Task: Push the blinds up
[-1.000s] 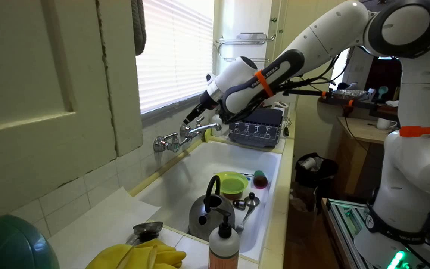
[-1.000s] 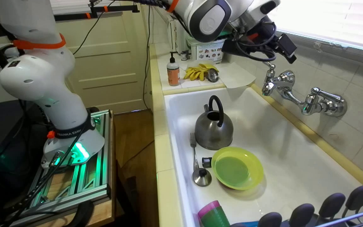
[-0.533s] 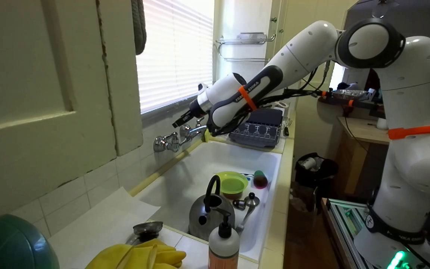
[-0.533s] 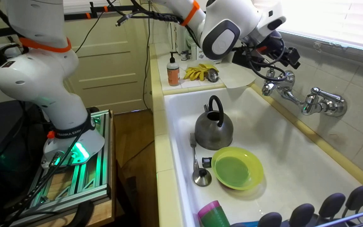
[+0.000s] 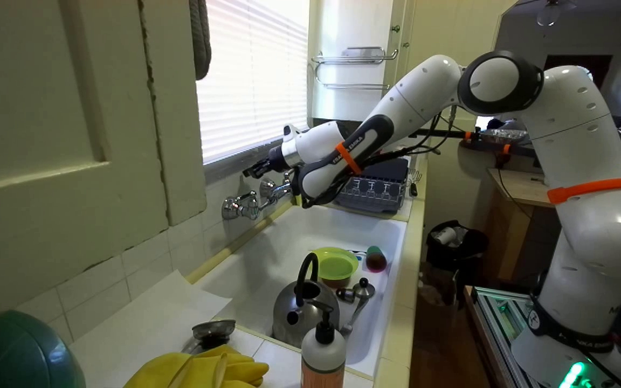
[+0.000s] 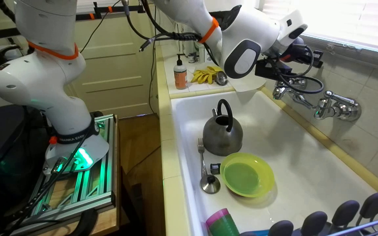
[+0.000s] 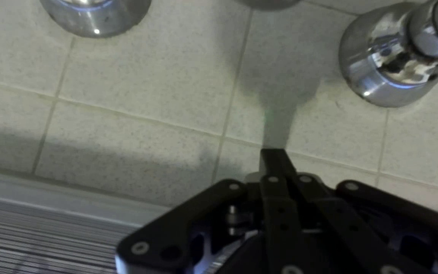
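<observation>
In an exterior view, the white blind (image 5: 254, 81) hangs lowered, its bottom edge (image 5: 256, 144) near the sill (image 5: 229, 163), at 12 o'clock from your hand (image 5: 248, 172). The hand's 2 fingers (image 7: 276, 167) sit together, gripping nothing. The slats (image 5: 235, 118) look thin: likely light, smooth, easily bent. Don't pinch those; push up from beneath the bottom edge, probably the stiffest part, near its middle so it rises level.

Both exterior views crop the blinds (image 5: 254, 78) at the top.
</observation>
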Motion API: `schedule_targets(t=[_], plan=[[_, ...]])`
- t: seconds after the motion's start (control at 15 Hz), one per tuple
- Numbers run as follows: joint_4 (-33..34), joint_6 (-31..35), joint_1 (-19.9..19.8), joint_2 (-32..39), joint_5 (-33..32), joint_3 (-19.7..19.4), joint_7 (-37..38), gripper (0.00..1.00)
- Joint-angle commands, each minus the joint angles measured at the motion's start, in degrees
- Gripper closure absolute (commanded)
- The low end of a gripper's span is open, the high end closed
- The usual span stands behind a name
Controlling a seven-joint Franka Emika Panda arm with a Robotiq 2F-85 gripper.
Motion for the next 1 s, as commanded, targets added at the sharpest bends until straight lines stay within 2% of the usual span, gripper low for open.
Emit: schedule_targets(t=[0.0, 0.53, 0.93], plan=[[4.1, 5.0, -2.1, 3.6, -4.3, 2.1, -0.6, 1.0], [2.2, 9.7, -4.7, 2.3, -9.3, 5.9, 1.4, 1.0], [2.0, 13.1, -5.4, 1.6, -9.9, 7.8, 1.2, 1.0]])
